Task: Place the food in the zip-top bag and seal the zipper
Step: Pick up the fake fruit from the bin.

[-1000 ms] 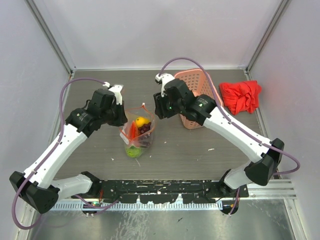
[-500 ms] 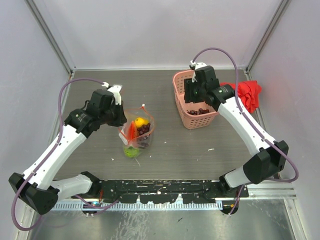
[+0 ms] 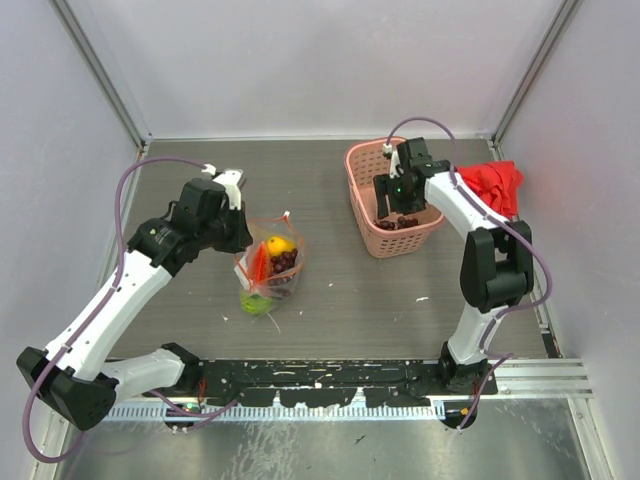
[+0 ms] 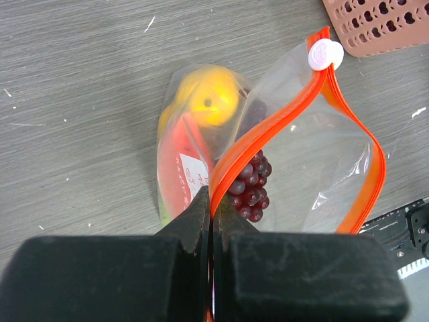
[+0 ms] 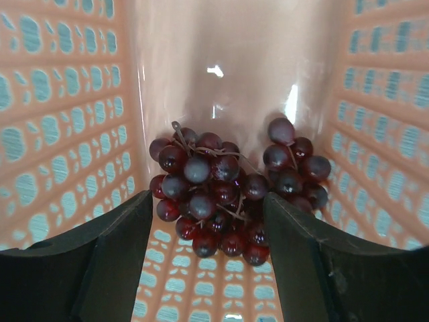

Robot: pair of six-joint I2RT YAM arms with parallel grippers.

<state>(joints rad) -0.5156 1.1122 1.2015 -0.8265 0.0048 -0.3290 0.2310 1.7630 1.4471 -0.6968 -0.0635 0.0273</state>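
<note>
- The clear plastic zip-top bag [image 3: 285, 285] lies at centre-left of the overhead view on the grey wooden table [image 3: 340, 300]. The left wrist view shows its mouth gaping.
- Already inside are a yellow toy fruit [image 4: 204, 100], a red-orange piece [image 4: 175, 174] and a dark purple grape bunch [image 4: 249, 188]. A bumpy lime-green ball [image 3: 256, 303] shows at the bag's lower end, apparently inside as well.
- The left gripper [image 4: 213, 221], at bottom centre of its wrist view, is pinched tight on the orange-red zipper strip [image 4: 281, 124], holding one lip up. The white slider [image 4: 324, 55] sits at the strip's far end, upper right, and the two lips stand apart, so nothing is sealed yet.
- The right gripper [image 5: 208, 228] is down inside the pink lattice plastic basket [image 3: 352, 190], at upper right of the overhead view. Its jaws are spread either side of a second purple grape bunch [image 5: 208, 201] on the basket floor and have not closed on it.
- Judged from this, loading is mostly done. That bunch remains to be grasped, carried over and dropped in, and then the zipper must be run shut.
</note>
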